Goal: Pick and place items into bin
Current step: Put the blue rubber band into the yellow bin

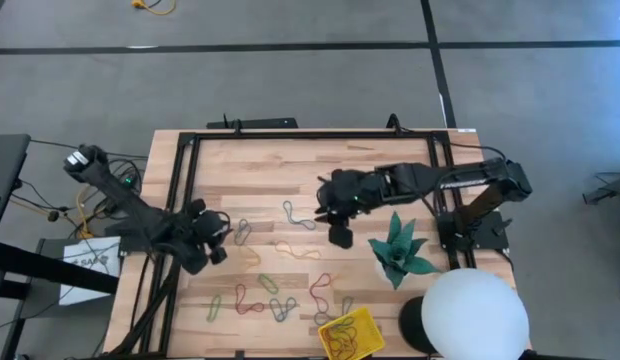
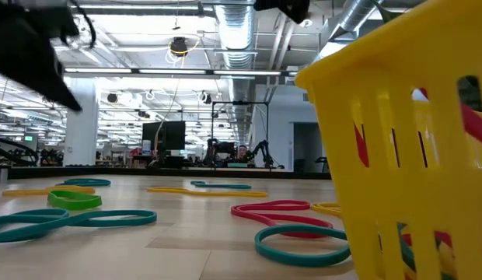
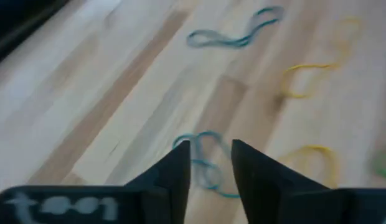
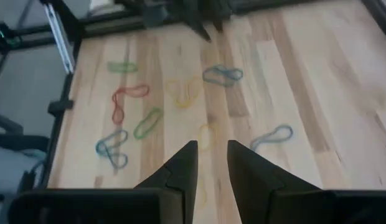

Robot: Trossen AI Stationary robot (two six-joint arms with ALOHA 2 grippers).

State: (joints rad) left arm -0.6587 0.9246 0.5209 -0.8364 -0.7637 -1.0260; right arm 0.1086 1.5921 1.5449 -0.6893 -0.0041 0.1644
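Note:
Several thin bands in red, green, yellow and blue lie flat and scattered on the wooden table. The small yellow bin stands at the near edge with several bands in it; in the low view it fills the right side. My left gripper is open low over the table's left part. In its wrist view a teal band lies under the gap between the fingers. My right gripper is open above the table's middle, and a yellow band lies ahead of its fingers.
A teal spiky plant stands to the right of the right gripper. A big white sphere sits at the near right corner beside the bin. A black frame runs along the table's left, far and right sides.

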